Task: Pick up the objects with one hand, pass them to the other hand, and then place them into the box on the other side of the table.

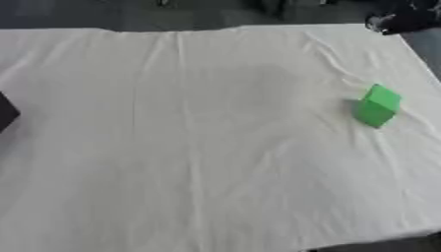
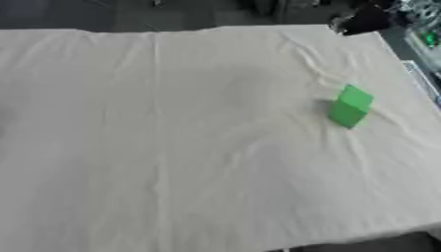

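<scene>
Worktop (image 1: pixel 198 162) fills nearly the whole frame, covered in a creased white cloth (image 1: pixel 215 74). Dark shape (image 1: pixel 5 112) cuts in at the left edge in the left eye view, can't tell what it is. Green block (image 1: pixel 377 106) sits on the cloth at mid-right, tilted, nothing touching it; right gripper visible at the top right edge in both views, above the table, but can't tell its state.

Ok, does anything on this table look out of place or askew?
Mostly no. The small green block sits alone on the right side of the wrinkled white tablecloth, seemingly tilted rather than square to the table edges. A dark object pokes in at the left edge; I cannot tell what it is. My right gripper shows at the top right edge.
</scene>
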You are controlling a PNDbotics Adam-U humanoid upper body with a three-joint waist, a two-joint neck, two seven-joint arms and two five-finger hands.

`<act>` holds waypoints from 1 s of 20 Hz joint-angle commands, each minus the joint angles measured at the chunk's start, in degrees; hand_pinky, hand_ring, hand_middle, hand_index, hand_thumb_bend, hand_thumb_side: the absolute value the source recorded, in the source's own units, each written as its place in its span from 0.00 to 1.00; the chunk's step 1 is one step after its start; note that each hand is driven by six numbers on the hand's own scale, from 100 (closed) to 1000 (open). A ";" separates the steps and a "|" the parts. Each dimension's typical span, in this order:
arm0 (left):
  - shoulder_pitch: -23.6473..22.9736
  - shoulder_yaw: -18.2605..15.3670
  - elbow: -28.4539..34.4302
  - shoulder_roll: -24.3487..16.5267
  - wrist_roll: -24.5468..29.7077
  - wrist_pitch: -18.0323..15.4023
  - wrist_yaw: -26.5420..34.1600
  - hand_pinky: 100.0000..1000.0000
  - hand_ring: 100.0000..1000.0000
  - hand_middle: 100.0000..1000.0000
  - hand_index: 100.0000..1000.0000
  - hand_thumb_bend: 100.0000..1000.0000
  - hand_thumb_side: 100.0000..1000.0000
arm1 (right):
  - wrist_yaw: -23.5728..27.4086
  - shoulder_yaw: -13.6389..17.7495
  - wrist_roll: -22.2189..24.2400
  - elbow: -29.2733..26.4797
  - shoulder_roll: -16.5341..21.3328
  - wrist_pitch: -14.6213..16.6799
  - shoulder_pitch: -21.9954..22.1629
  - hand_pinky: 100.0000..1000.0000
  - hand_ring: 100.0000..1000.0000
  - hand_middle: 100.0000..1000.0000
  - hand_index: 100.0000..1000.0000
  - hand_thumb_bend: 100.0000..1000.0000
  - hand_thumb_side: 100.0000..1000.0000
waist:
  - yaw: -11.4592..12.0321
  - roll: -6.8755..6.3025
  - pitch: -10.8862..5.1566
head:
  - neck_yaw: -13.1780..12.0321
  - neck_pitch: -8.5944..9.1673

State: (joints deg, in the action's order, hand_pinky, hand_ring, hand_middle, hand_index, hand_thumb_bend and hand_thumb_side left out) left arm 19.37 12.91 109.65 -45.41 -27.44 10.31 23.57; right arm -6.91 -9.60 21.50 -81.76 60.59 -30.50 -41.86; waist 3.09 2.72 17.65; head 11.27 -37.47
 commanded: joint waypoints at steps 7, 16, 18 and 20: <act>1.66 -0.11 1.35 -1.31 -0.69 2.14 -0.85 0.83 0.78 0.82 0.76 0.06 0.88 | 1.16 2.06 8.23 -0.52 9.93 1.62 6.93 1.00 0.92 0.86 0.90 0.25 0.34 | -0.11 0.03 -0.80 | 0.19 0.18; 2.05 0.12 2.24 -1.40 -0.87 2.88 -0.87 0.83 0.78 0.81 0.75 0.04 0.87 | 13.05 2.26 -4.83 -9.60 14.04 -5.63 19.18 0.97 0.91 0.83 0.90 0.30 0.30 | -0.08 -0.84 -0.14 | 0.04 0.61; 2.02 0.22 2.13 -1.26 -0.84 3.01 -1.00 0.83 0.78 0.81 0.74 0.02 0.86 | 15.81 2.04 -7.19 -10.38 13.97 -6.50 19.95 0.95 0.90 0.82 0.90 0.30 0.28 | -0.12 -1.07 0.01 | 0.20 0.70; 1.89 0.32 1.75 -1.11 -0.95 3.15 -1.22 0.83 0.77 0.80 0.74 0.01 0.86 | 18.43 2.07 -9.61 -11.28 13.82 -6.68 20.43 0.93 0.89 0.81 0.89 0.31 0.22 | -0.21 -1.26 0.14 | 0.31 0.88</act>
State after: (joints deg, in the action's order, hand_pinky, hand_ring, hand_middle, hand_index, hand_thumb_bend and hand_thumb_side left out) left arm 20.71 13.60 110.73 -45.41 -28.34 13.27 22.59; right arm 9.87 -8.22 13.38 -91.98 71.37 -36.90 -21.10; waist 2.99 1.46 18.70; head 11.33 -37.36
